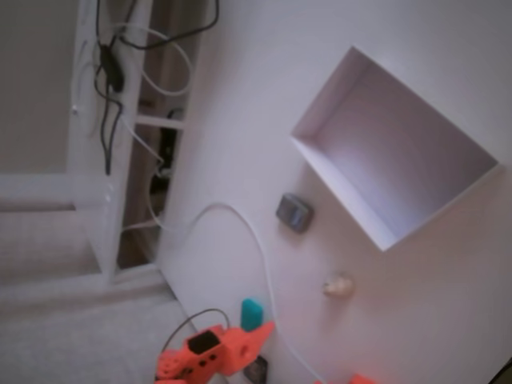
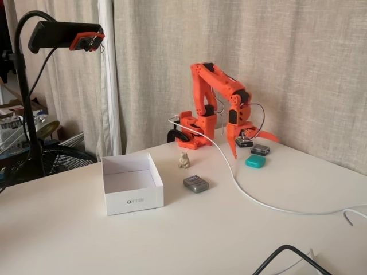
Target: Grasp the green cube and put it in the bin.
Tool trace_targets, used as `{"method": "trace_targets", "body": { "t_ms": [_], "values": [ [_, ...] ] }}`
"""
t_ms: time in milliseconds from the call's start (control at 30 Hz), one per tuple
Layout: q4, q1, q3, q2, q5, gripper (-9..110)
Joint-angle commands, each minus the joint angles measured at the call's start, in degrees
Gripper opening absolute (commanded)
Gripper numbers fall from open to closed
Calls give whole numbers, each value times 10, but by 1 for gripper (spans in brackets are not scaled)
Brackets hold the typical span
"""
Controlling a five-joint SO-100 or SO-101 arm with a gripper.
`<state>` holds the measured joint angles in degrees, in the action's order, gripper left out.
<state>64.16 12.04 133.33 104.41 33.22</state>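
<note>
1. The green cube [image 2: 255,161] lies on the white counter [image 2: 189,229] right of centre in the side-on fixed view. In the high fixed view it shows at the bottom edge [image 1: 252,314], just above the orange arm.
2. The hand [image 2: 252,143] hangs just above and behind the cube. Its 2 fingers look spread wide, 1 pointing down at the counter and 1 out to the right, and it holds nothing. In the high fixed view much of the orange hand [image 1: 258,334] shows, touching or overlapping the cube's lower edge; real contact cannot be judged there.
3. The bin [image 2: 133,201] stands empty, well apart from the cube, at left of centre in the side-on view and at upper right in the high one [image 1: 320,164].
4. Between cube and bin sit a grey block [image 2: 196,184] and a small beige figurine [image 2: 184,160]. 2 more small blocks [image 2: 259,149] lie just behind the cube, and a white cable [image 2: 241,186] runs across the counter close to its left.
5. The cube is likely light, stiff and matte, so it should grip well, though its rounded corners could let it twist out.
6. I would close on 2 opposite flat sides, low on the body, keeping the fingers clear of the neighbouring blocks and the cable.
</note>
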Motion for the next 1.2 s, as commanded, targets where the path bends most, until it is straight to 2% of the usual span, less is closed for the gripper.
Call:
{"method": "trace_targets", "body": {
  "t_ms": [0, 433, 533, 600, 667, 700, 1167],
  "values": [
    [-4, 6, -11, -21, -2, 75],
    [-23, 6, -70, -104, -4, 75],
    [-22, 5, -71, -110, -4, 65],
    [-18, -1, -71, -111, -4, 64],
    [-17, -6, -65, -107, -4, 52],
    [-17, -8, -64, -107, -4, 50],
    [4, -39, -54, -108, -1, 46]
  ]
}}
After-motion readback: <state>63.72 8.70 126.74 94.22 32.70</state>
